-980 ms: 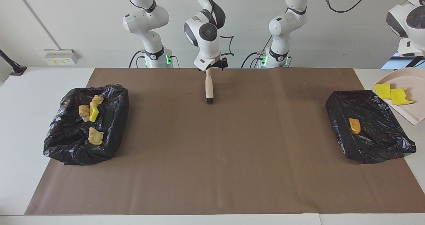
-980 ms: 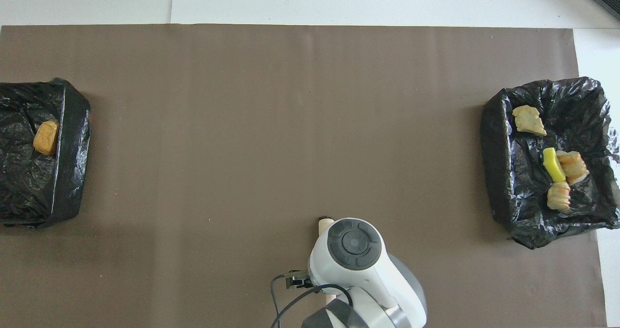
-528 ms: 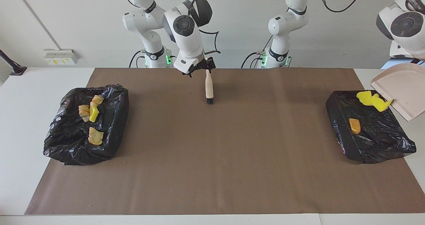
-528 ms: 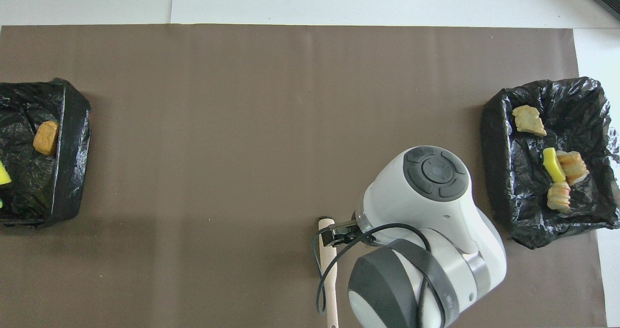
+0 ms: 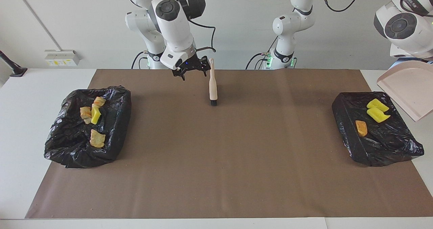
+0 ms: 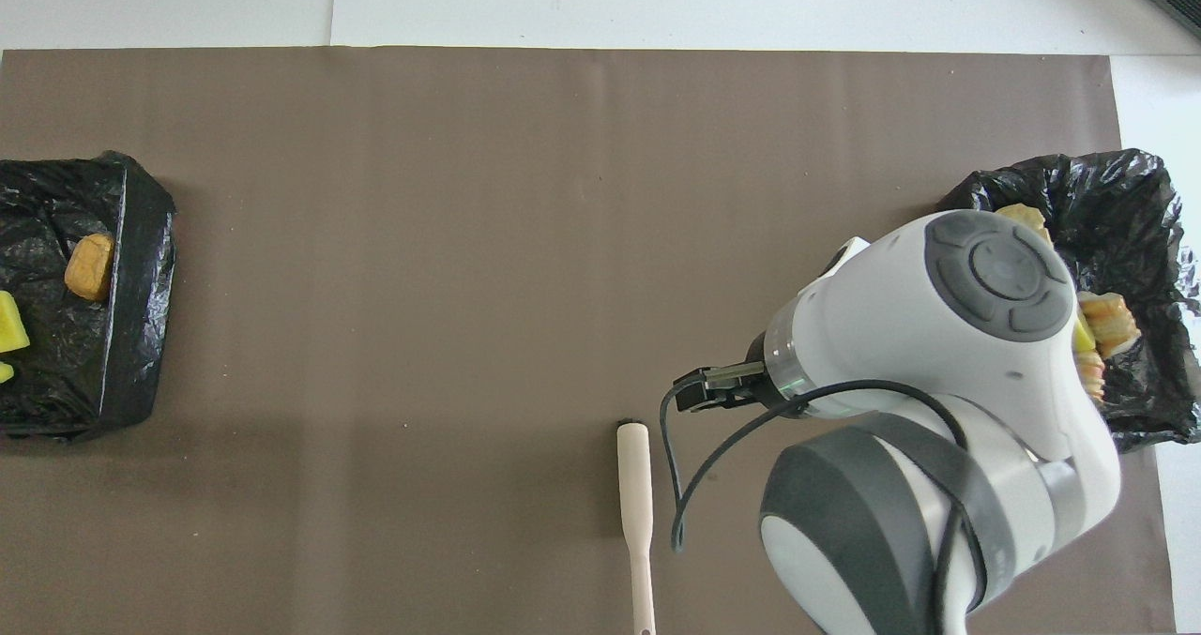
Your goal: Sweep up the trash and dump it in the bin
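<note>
Seven pieces of trash [image 5: 378,115] lie in the two bins [image 5: 389,147], three in the one beside the tilted dustpan [image 5: 409,87] my left fingers grip, while my right fingers [image 5: 182,75] hang wide apart beside the brush [image 5: 212,83], whose handle points toward the robots.

Right gripper [image 5: 191,70], open, now off brush [image 5: 212,83] and raised toward right arm's end of table; brush lies alone on mat. Pinkish dustpan [image 5: 407,88] tips steeper; two yellow sponge pieces [image 5: 377,109] slide off it into black-lined bin [image 5: 382,144], beside orange lump [image 5: 361,128].
</note>
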### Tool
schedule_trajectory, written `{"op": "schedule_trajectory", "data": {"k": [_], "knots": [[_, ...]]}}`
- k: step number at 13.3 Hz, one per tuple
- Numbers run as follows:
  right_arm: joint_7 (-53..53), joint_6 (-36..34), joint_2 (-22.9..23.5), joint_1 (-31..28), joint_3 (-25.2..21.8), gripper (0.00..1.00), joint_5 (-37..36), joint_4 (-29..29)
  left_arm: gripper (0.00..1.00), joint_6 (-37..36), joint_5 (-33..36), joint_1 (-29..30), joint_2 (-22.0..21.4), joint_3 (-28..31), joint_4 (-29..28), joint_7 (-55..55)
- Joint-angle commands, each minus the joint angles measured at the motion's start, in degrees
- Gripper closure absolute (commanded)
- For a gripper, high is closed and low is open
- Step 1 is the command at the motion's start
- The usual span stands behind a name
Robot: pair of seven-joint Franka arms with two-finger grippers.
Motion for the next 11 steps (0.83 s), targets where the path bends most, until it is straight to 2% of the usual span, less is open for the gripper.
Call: {"op": "schedule_trajectory", "data": {"k": [1, 3, 6, 11], "knots": [[-4.6, -2.8, -2.0, 0.9, -6.3, 0.00, -3.2, 1.5, 1.00, -0.9, -9.9, -2.4, -0.3, 0.7, 0.5, -2.0], [-8.2, -4.1, -2.4, 0.9, -10.5, 0.00, -4.8, 2.7, 1.00, -1.6, -17.4, -4.5, -0.3, 0.7, 0.5, -3.9], [-8.3, -5.6, -2.4, -0.2, -13.0, 0.00, -9.7, 6.0, 1.00, -3.9, -28.4, -7.3, -0.3, 0.7, 0.3, -8.3], [-8.3, -11.4, -1.7, -1.1, -20.9, 0.00, -8.6, 12.7, 1.00, -7.4, -39.6, -18.1, 0.4, 0.7, -0.3, -32.4]]}}
